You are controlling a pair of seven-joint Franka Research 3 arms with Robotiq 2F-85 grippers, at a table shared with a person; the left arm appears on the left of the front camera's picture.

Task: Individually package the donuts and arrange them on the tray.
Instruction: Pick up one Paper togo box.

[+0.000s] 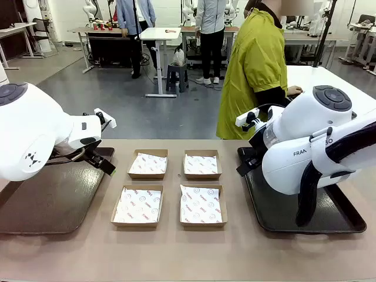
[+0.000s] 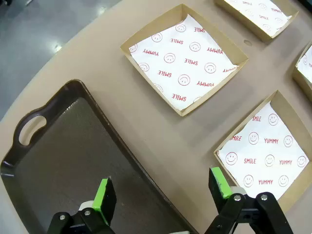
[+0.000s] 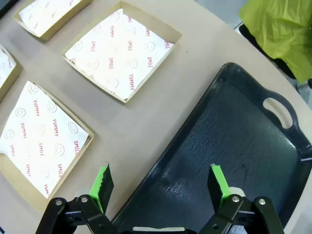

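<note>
Cardboard boxes point(image 1: 147, 175) between dark, perhaps plastic trays point(image 1: 53, 200)

Four boxes sat in a two-by-two block at the middle of the table point(image 1: 235, 252): a far-left box point(image 1: 148, 164), far-right box point(image 1: 201, 164), near-left box point(image 1: 137, 205) and near-right box point(image 1: 202, 205), each with a paper sheet lying in it. The left tray point(image 1: 41, 205) lay by the table's left edge and the right tray point(image 1: 276, 217) by its right edge, flanking the block. A person point(image 1: 252, 64) stood behind the far edge, toward the right.
</note>
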